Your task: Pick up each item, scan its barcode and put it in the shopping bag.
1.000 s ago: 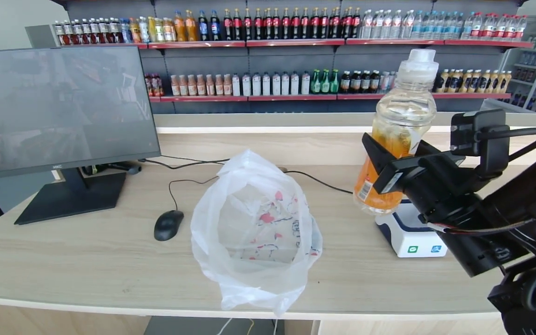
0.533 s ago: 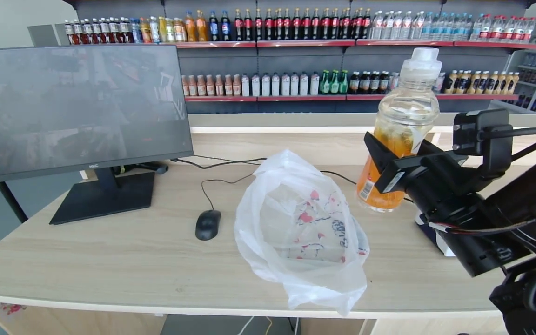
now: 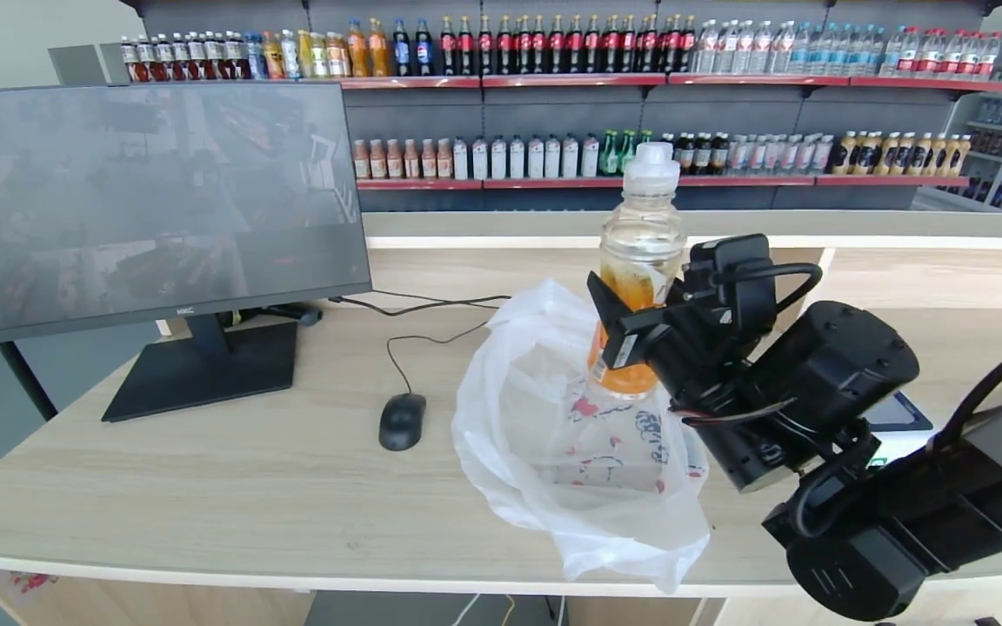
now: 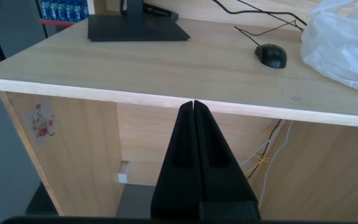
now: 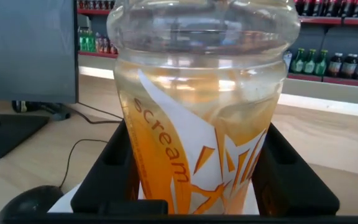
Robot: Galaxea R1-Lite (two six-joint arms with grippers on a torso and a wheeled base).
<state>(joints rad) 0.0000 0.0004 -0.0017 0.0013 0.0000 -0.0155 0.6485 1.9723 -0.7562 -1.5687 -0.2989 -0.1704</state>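
Over the last second the right end effector (image 3: 637, 323) had swung across from above the scanner (image 3: 898, 416) towards the robot's left, carrying the bottle (image 3: 643, 228) with it. The head camera had also turned during the first half of that second, so only part of the apparent shift was real movement. The end effector was now clamped around the lower, orange part of the bottle. The bottle stood nearly upright in the air, white cap on top, over the far right edge of the open white bag (image 3: 579, 439), with its base just above the bag's rim. Leaving the scanner suggested the scan was probably finished and the bagging step had begun. The bottle was not yet inside, and it would likely need to be lowered through the mouth of the bag before being let go, since the thin plastic gave little support at the rim. The bag lay slumped on the pale wood-grain table (image 3: 205, 487), with printed packaging showing through its side. The left end effector (image 4: 194, 107) hung low in front of the table's edge, its fingers pressed together with nothing between them. Also on the table were a dark monitor (image 3: 153, 200) on a flat stand at the left and a black mouse (image 3: 402, 421) with its cable between the monitor and the bag. Behind the table ran long shop shelves (image 3: 640, 83) lined with rows of drinks.
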